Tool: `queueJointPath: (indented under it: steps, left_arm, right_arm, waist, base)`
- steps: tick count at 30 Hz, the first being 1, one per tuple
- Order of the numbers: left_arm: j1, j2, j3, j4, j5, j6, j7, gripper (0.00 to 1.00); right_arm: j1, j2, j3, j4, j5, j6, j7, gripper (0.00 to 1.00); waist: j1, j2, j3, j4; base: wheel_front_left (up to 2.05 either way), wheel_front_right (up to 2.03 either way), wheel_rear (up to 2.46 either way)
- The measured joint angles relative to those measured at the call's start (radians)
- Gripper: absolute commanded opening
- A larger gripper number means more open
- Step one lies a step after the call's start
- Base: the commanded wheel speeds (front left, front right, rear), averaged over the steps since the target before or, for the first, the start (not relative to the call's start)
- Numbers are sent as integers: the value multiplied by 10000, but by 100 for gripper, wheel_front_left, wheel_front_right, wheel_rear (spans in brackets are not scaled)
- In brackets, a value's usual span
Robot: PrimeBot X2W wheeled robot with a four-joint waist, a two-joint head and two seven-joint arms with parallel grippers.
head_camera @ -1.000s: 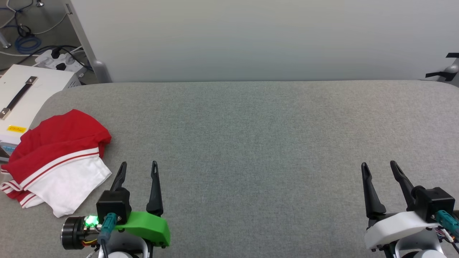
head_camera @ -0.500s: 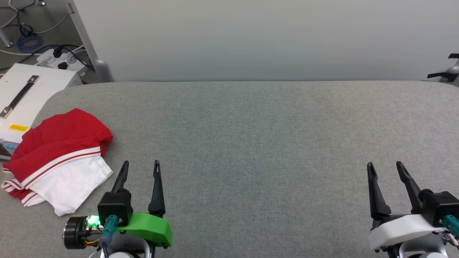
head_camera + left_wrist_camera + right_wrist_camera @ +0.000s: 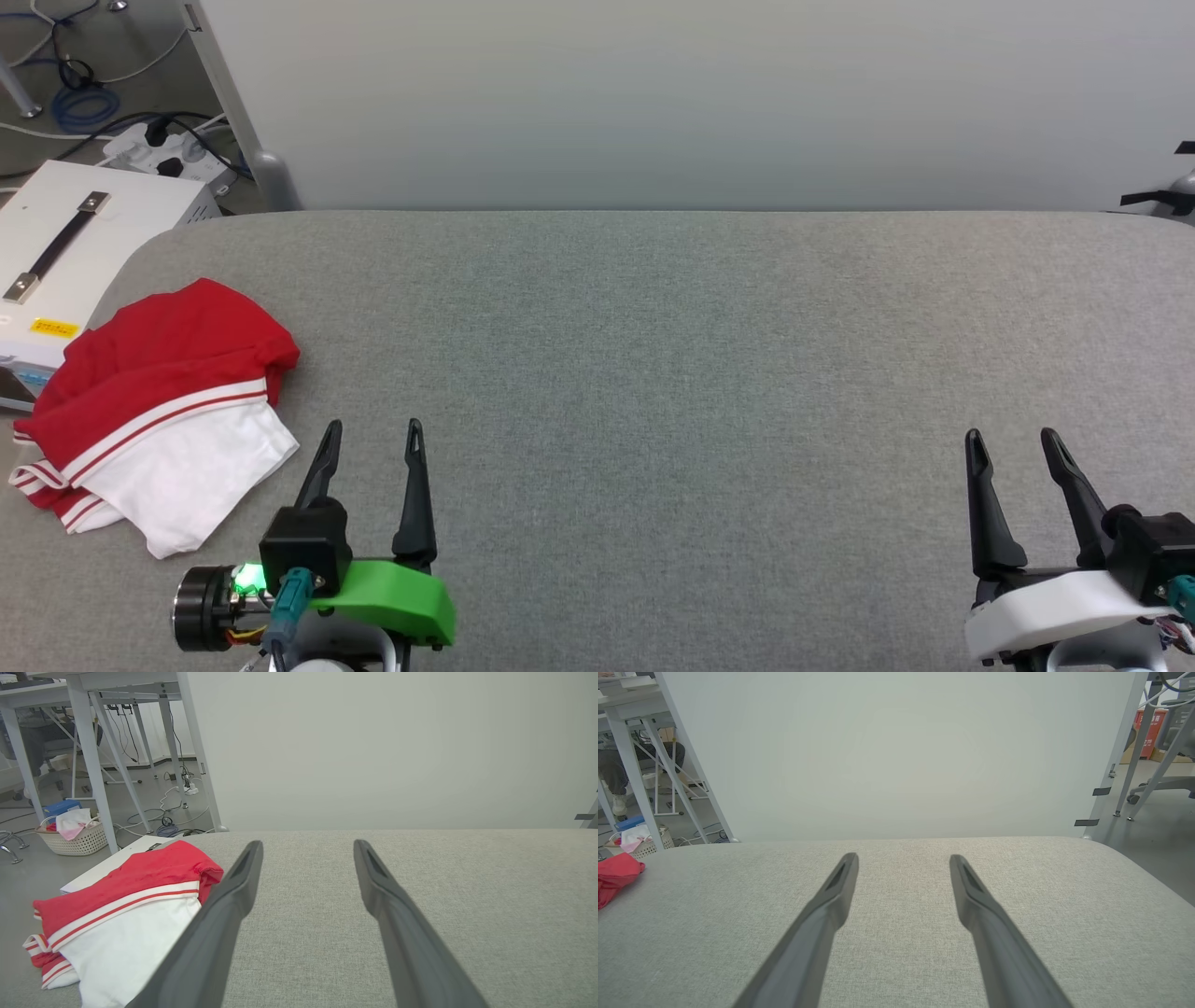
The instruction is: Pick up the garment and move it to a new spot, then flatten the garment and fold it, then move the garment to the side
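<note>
The garment lies crumpled at the left end of the grey table, red above, white below, with red-and-white striped trim. In the left wrist view the garment sits just left of my fingers. My left gripper hovers open and empty just right of the garment's white part, apart from it. Open and empty too, my right gripper stands far off at the table's right front. A red edge of the garment shows at the far left of the right wrist view.
A white box with a black handle stands off the table's left end, close behind the garment. Cables and a power strip lie on the floor. A pale wall panel runs behind the table. A laundry basket sits on the floor.
The whole head view has shifted slightly, so the camera has turned a little. Both grippers stay open and the garment lies as before.
</note>
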Motion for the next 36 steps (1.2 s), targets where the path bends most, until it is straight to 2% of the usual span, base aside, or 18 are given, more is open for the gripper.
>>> queueJointPath:
  steps: [36]
  left_arm:
    - [118, -4, -293, 207, -73, 251, -719, 100]
  right_arm:
    - [372, 0, -167, -33, 514, -2, -752, 100]
  waist:
    - [0, 0, -48, 461]
  base:
    - [0, 0, 0]
